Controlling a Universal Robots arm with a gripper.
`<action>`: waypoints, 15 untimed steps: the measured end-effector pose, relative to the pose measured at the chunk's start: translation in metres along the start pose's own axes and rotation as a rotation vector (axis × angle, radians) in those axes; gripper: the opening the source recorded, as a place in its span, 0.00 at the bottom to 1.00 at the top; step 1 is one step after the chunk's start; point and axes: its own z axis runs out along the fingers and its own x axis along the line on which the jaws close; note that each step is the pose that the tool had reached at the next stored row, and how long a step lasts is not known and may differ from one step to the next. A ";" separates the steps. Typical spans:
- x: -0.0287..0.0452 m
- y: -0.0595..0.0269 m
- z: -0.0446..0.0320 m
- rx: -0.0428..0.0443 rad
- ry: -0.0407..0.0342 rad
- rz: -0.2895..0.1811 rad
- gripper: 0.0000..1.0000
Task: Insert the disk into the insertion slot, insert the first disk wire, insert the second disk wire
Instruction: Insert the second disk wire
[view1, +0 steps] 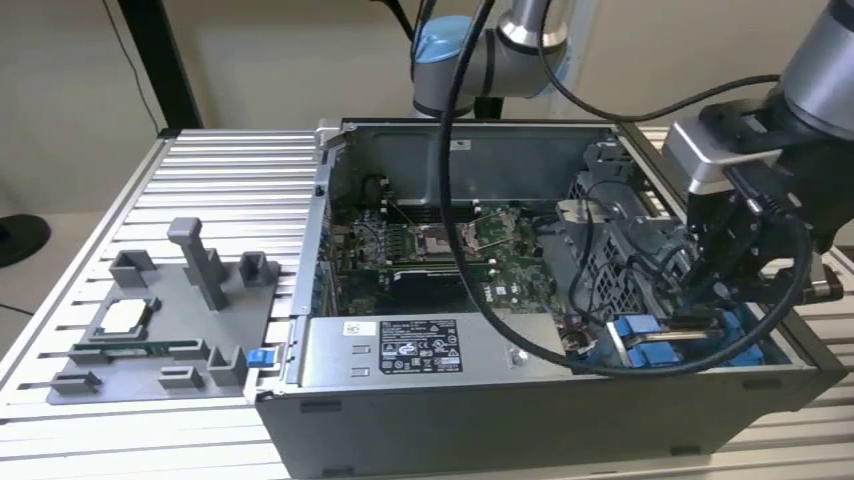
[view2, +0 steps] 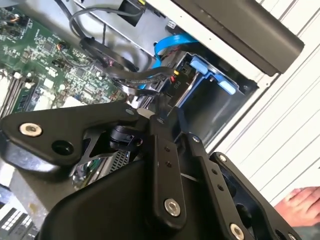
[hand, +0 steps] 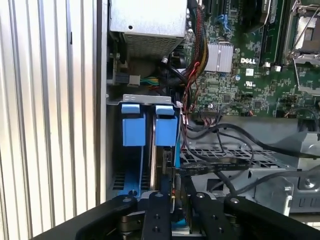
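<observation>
The disk (hand: 152, 165) stands edge-on in the insertion slot (hand: 131, 98), its silver edge between two bright blue frame tabs (hand: 166, 131). In the exterior view the blue frames (view1: 638, 327) sit in the case's front corner, towards the exterior view's right. My gripper (hand: 177, 192) reaches down right at the disk's near end, its black fingers (hand: 159, 215) drawn close together. A black disk wire (hand: 220, 167) runs across the perforated cage and ends between the fingertips. In the second wrist view the gripper (view2: 161, 114) pinches in beside the black wire bundle (view2: 142, 77).
The open computer case holds a green motherboard (view1: 427, 260) and a grey power-supply box (view1: 400, 345). A blue flat cable (view2: 167, 45) curls above the bay. A grey fixture plate (view1: 160, 320) with parts lies on the ribbed table at the exterior view's left. A person's hand (view2: 300, 205) shows outside the case.
</observation>
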 end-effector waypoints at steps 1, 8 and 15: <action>-0.0005 -0.0004 -0.0043 0.0000 -0.0001 0.000 1.00; -0.0033 -0.0028 -0.0271 0.0000 0.0001 0.000 1.00; -0.0036 -0.0030 -0.0294 0.0000 0.0000 0.000 1.00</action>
